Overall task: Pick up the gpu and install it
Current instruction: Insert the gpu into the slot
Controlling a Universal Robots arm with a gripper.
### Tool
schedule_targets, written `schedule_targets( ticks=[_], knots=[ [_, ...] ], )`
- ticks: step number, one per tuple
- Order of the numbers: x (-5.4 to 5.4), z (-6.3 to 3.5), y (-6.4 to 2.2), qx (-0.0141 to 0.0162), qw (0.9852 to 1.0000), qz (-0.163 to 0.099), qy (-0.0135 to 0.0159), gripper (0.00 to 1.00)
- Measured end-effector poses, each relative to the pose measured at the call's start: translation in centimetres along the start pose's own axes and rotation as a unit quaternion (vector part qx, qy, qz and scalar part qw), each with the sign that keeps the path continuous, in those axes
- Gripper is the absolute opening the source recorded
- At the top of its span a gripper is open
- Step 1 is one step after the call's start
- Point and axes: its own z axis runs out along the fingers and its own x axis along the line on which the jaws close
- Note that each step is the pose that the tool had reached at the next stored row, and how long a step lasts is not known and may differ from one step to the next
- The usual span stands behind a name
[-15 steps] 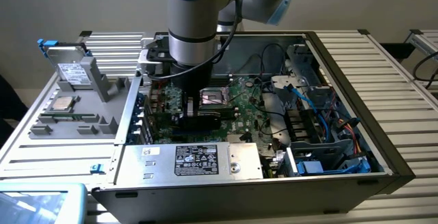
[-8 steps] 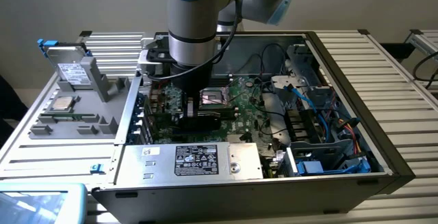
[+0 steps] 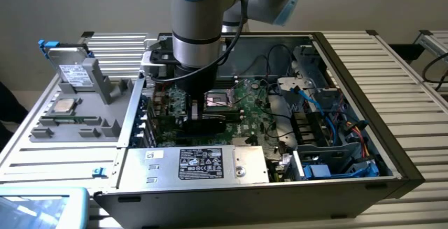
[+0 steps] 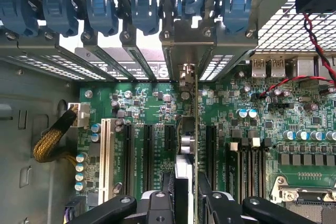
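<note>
The gpu (image 4: 195,129) shows edge-on in the wrist view as a thin green card standing upright over the motherboard (image 4: 147,108). Its silver bracket (image 4: 185,40) sits against the case's rear slot openings. My gripper (image 4: 186,200) is shut on the gpu, with one black finger (image 4: 157,208) on each side of it. From outside, the gripper (image 3: 198,115) is low inside the open computer case (image 3: 392,155). The dark gpu (image 3: 206,125) is below it, just in front of the CPU socket (image 3: 218,99). I cannot tell whether the card's edge is fully down in its slot.
Long black expansion slots (image 4: 127,150) and a white slot (image 4: 107,156) lie beside the card. Blue retention clips (image 4: 100,9) line the rear wall. The power supply (image 3: 203,163) and a drive cage with cables (image 3: 336,134) crowd the case. A grey fixture (image 3: 77,119) outside holds a drive (image 3: 73,74).
</note>
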Motion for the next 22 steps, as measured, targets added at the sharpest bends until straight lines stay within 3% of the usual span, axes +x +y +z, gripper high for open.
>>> schedule_targets(
  ticks=[22],
  knots=[
    [-0.01, 0.25, -0.02, -0.0001, 1.0000, 0.004, -0.0002, 0.28]
  ],
)
